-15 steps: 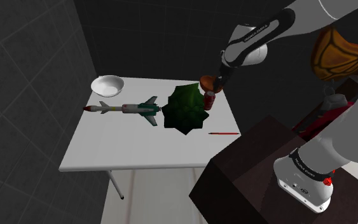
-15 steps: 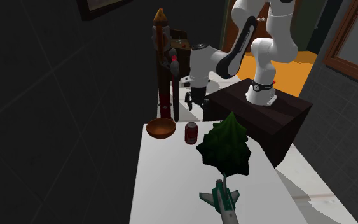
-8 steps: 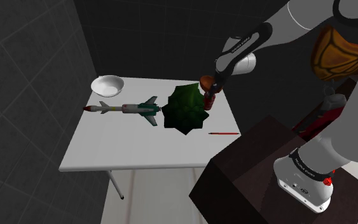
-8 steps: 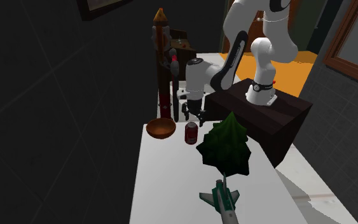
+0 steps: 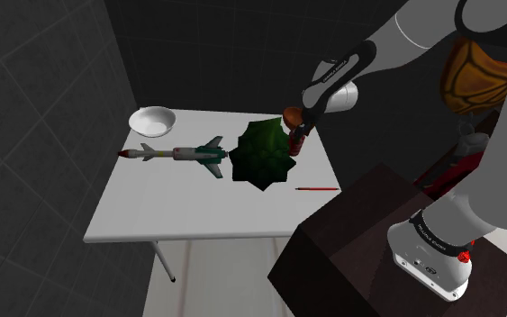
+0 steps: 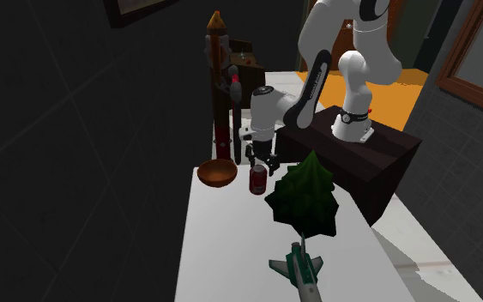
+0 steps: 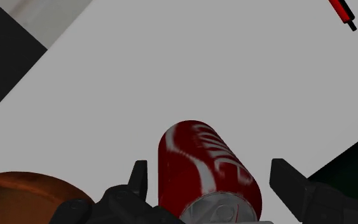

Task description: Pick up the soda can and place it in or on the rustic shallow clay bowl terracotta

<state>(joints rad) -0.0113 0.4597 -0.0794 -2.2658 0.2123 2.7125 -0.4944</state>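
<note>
the gripper (image 7: 208, 173) hangs open just over the soda can (image 7: 203, 162), its two black fingers (image 7: 138, 175) spread to either side of the red can and apart from it. the can stands upright on the white table (image 5: 179, 198). in the second exterior view the gripper (image 6: 266, 161) sits at one o'clock of the can (image 6: 258, 180), and the brown shallow bowl (image 6: 218, 172) lies just beside the can at about nine o'clock. a dark green tree-shaped object (image 6: 306, 193) stands at four o'clock of the can. in the shoulder view a toy rocket (image 5: 175, 153) lies at nine o'clock of the tree shape, a white bowl (image 5: 151, 119) at ten o'clock, and a red pen (image 5: 317, 189) at four o'clock.
</note>
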